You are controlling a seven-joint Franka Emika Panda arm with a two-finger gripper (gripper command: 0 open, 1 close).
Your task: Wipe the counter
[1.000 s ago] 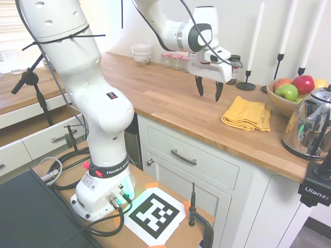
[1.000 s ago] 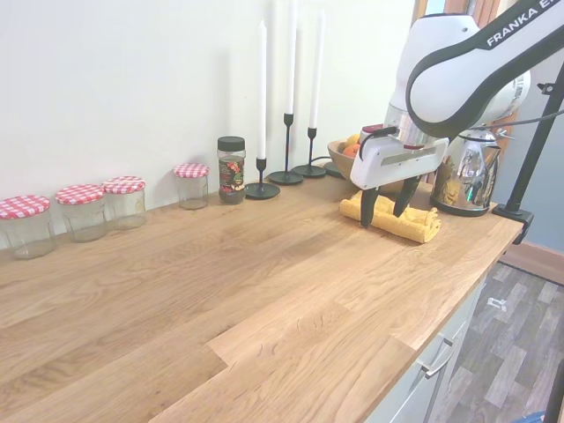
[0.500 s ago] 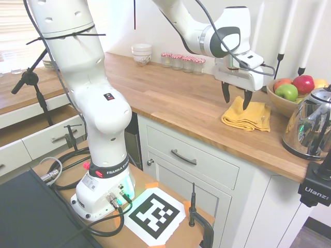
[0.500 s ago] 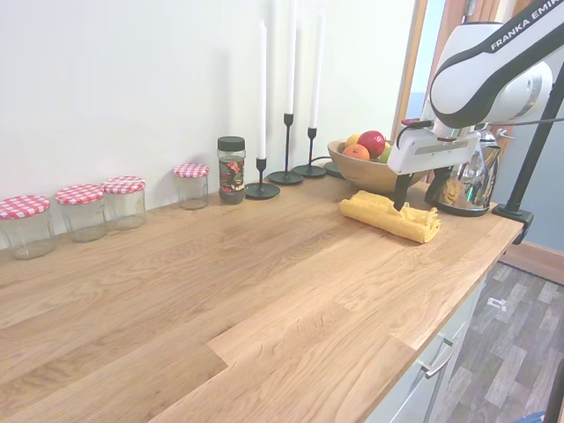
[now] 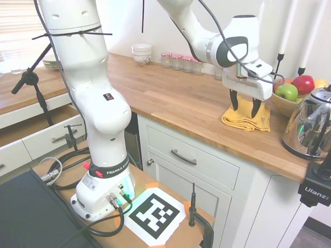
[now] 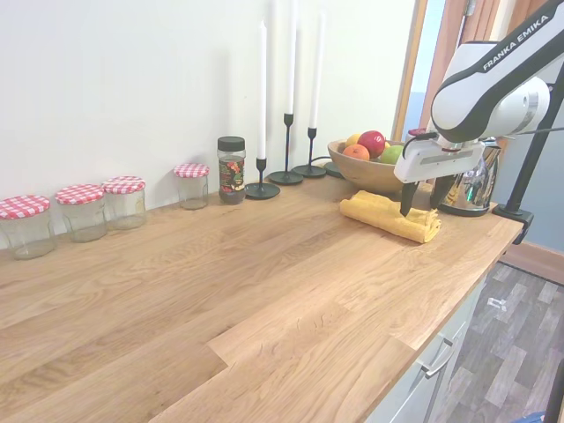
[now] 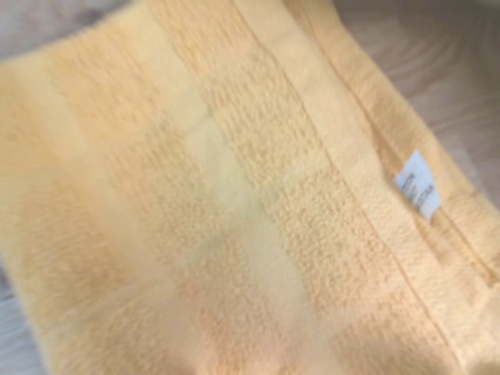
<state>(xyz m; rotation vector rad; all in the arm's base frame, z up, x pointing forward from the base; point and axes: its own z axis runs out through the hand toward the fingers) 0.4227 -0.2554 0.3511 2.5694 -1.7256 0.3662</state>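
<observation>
L to R, second ext view: four red-check lidded jars (image 6: 81,210) along wall; spice jar (image 6: 231,169); three candlesticks (image 6: 286,150); fruit bowl (image 6: 363,172); yellow towel (image 6: 389,215) folded, lying on counter (image 6: 264,291) near its R end, just beside the bowl; kettle (image 6: 467,181) beyond. Gripper (image 5: 244,111) hangs over towel, tips at or just above it, fingers apart, nothing held. Wrist view: terry pile, hemmed edge, small white label (image 7: 418,192). Judgement: towel is soft, light, floppy, not slippery; folds likely to sag or open if lifted by an edge; best to pinch mid-stack through several layers. Counter is hard, flat, smooth wood; cloth should slide w/ light downward press.
</observation>
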